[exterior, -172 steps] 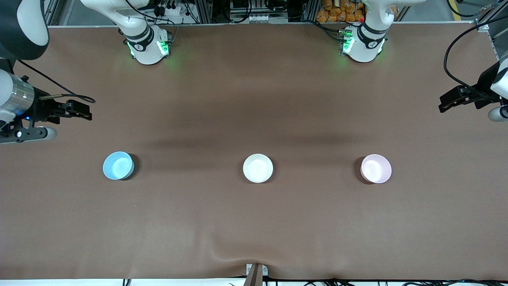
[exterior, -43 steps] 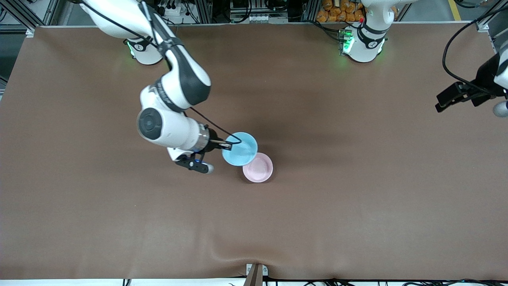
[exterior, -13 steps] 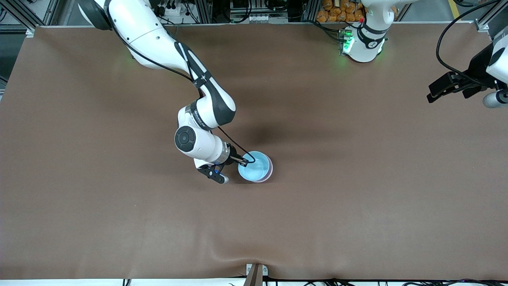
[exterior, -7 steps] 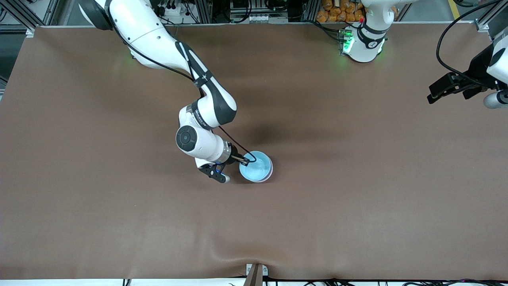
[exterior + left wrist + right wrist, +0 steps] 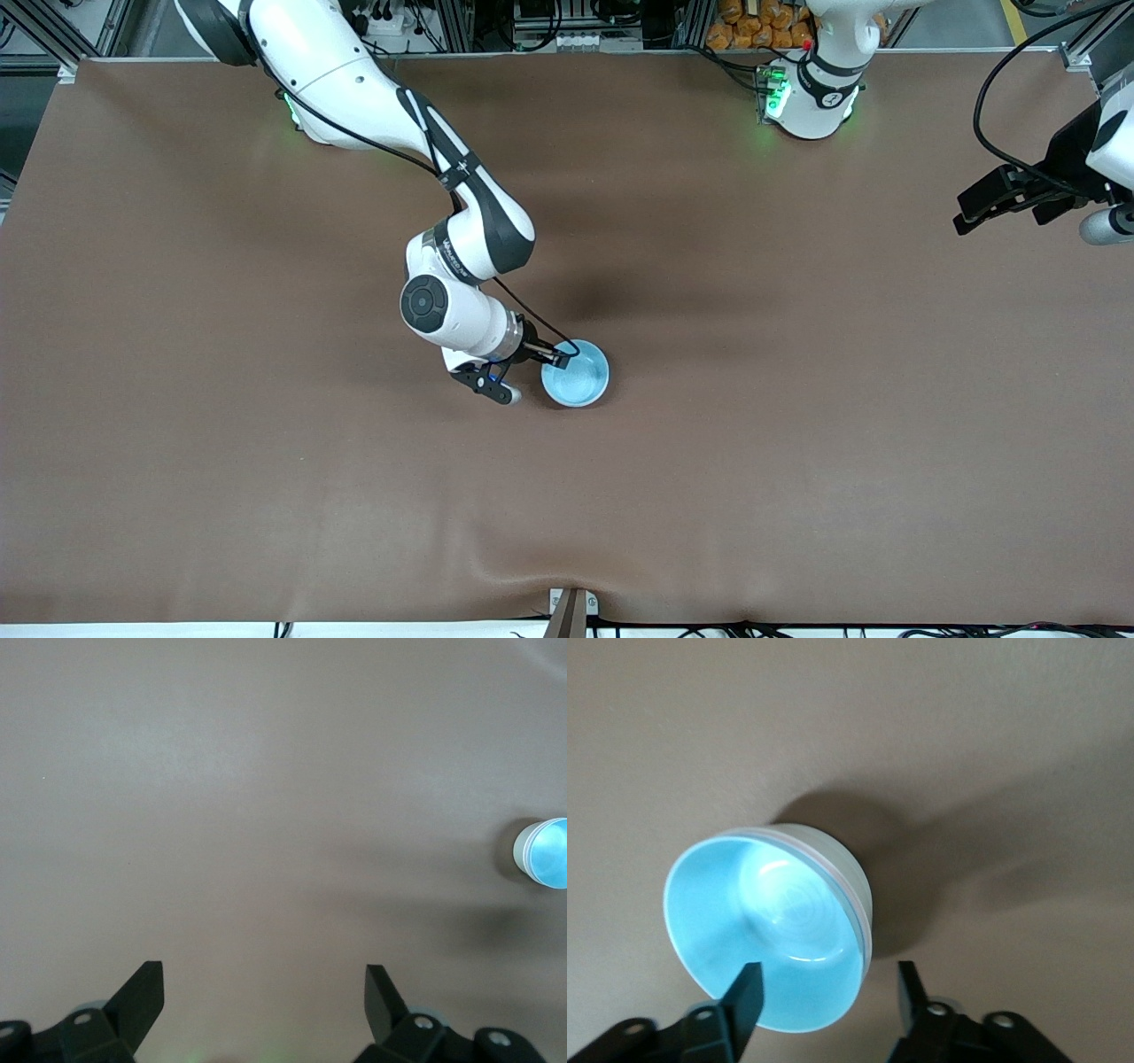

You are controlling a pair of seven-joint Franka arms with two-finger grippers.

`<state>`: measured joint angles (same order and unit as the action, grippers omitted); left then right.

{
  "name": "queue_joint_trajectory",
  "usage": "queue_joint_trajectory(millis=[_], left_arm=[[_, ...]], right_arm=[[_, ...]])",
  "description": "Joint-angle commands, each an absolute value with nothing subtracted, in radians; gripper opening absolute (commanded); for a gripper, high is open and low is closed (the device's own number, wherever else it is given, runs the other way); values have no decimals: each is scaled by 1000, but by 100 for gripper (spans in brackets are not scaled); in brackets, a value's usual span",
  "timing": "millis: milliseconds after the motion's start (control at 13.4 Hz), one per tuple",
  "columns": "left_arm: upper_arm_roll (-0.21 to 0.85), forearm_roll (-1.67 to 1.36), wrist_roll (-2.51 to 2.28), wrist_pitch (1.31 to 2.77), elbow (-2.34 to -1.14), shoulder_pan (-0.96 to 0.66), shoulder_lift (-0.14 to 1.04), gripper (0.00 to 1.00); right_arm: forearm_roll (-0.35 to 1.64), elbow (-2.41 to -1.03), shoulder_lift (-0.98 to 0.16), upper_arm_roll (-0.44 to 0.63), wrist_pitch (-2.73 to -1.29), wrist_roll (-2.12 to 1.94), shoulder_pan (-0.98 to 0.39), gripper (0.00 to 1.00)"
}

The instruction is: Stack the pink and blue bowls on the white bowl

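Observation:
The blue bowl (image 5: pixel 576 373) sits nested on top of a stack in the middle of the table. The pink bowl shows only as a thin rosy edge (image 5: pixel 866 930) under the blue rim. Below that edge is the pale wall of the white bowl (image 5: pixel 852 873). My right gripper (image 5: pixel 562 355) is open. One finger is inside the blue bowl and the other outside its rim, and neither presses on it (image 5: pixel 829 983). My left gripper (image 5: pixel 964 215) waits open and empty above the left arm's end of the table (image 5: pixel 264 979). From there the stack (image 5: pixel 542 852) looks small.
Brown cloth (image 5: pixel 797 461) covers the table all around the stack. A small metal bracket (image 5: pixel 571 607) sits at the table edge nearest the front camera. Black cables (image 5: pixel 1001 106) hang by the left arm's wrist.
My right gripper has opened and let go of the blue bowl, which has settled squarely into the pink bowl. The left arm has moved only a little.

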<state>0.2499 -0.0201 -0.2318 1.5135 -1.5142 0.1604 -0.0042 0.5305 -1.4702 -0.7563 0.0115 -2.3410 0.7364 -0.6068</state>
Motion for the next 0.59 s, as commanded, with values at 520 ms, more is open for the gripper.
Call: queue_joint_trajectory(millis=[520], left_arm=[[250, -40, -212, 1526, -1526, 169, -14, 100]], right_arm=[[494, -1757, -409, 107, -2080, 278, -387, 100]])
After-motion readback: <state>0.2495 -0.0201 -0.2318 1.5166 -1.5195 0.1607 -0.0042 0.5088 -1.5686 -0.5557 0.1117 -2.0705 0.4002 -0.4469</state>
